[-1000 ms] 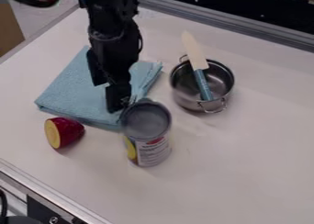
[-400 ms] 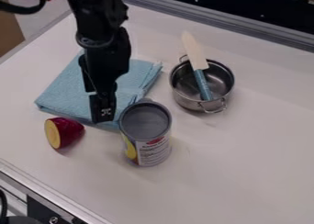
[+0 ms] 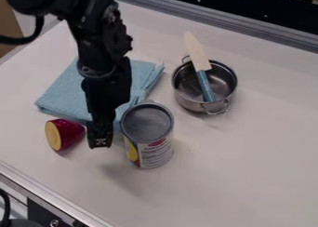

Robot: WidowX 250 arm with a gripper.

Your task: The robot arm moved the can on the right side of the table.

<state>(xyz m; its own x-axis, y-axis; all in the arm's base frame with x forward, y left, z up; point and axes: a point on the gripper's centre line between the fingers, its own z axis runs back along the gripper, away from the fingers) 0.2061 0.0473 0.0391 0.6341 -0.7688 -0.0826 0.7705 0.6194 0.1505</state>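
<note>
Your can (image 3: 149,149): upright, just off near edge of the blue cloth (image 3: 62,93), to view-R of your gripper (image 3: 101,141). Visible gap btwn gripper tip & can. Gripper hangs pointing down, tip just past cloth's near edge; you've nothing visible in its grip. Opening: can't tell from this angle. Red piece w/ yellow cut face (image 3: 69,134) near cloth's near edge, view-L of tip. Pot (image 3: 186,96) w/ knife (image 3: 205,84) in it, view-R of cloth.
</note>
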